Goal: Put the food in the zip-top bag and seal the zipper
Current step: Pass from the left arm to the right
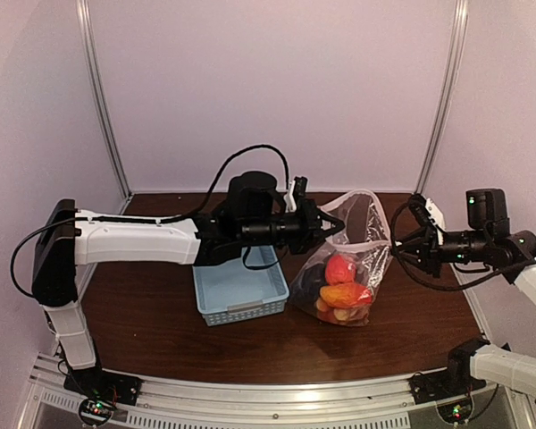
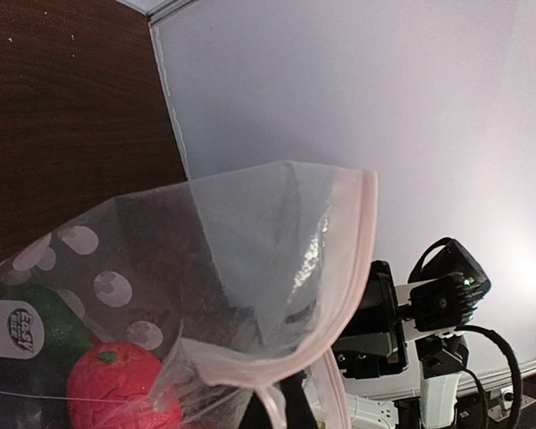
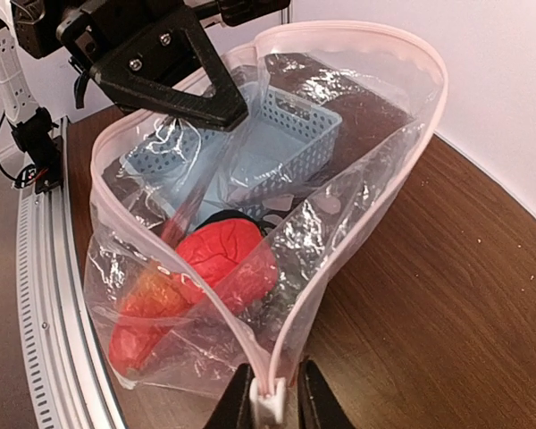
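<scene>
Clear zip-top bag [image 1: 364, 223], food [image 3: 228, 255] loaded, gapes between left hand [image 1: 335, 225] and right hand [image 3: 272, 407], each pinching one end of the zipper [image 3: 339, 27]; next, seemingly, pull taut and press shut.

Backed by plain pale walls [image 1: 277, 89] with a lilac cast, filling the upper half of the top view. Framed by slim silver posts [image 1: 103, 98] at upper left and upper right. Floored with a dark brown wood-grain tabletop [image 1: 161, 331], edged along the bottom by a ribbed aluminium rail [image 1: 277, 398]. Lit softly and evenly.
</scene>
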`<state>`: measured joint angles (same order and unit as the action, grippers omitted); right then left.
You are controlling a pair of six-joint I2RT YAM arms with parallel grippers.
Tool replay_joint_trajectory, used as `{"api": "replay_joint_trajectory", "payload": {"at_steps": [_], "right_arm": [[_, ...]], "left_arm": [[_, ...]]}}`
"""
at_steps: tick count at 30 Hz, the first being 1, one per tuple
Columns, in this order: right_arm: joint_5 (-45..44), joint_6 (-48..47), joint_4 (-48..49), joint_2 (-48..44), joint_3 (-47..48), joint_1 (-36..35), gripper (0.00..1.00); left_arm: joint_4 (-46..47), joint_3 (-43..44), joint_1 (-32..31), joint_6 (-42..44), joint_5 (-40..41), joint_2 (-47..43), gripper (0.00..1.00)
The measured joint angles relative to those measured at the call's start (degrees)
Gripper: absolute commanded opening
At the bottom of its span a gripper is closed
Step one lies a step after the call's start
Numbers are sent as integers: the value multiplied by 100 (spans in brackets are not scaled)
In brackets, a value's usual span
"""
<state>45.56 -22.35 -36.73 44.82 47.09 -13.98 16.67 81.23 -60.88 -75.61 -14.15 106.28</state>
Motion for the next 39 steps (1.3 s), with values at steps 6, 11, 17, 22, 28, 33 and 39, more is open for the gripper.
{"api": "replay_joint_trajectory", "payload": {"at_steps": [6,11,17,22,28,33,39], "right_arm": [[79,109,179,48,-2,0,29],[92,136,240,-4,-90,0,29],[83,146,286,-13,-284,0,27],[68,201,332,-22,-323,0,19],[85,317,461,-208,-321,-2,0],[44,122,133,-208,-44,0,0],[-291,-739,-1204,63,1545,-2,0]], "left_arm": [[4,-2,9,0,28,0,0],[2,-4,9,2,39,-9,0],[-2,-66,9,4,107,-114,0],[-4,-103,9,4,151,-173,0],[0,-125,9,4,160,-173,0],[-107,-120,33,195,144,-190,29],[-1569,365,208,1482,343,-518,59]]}}
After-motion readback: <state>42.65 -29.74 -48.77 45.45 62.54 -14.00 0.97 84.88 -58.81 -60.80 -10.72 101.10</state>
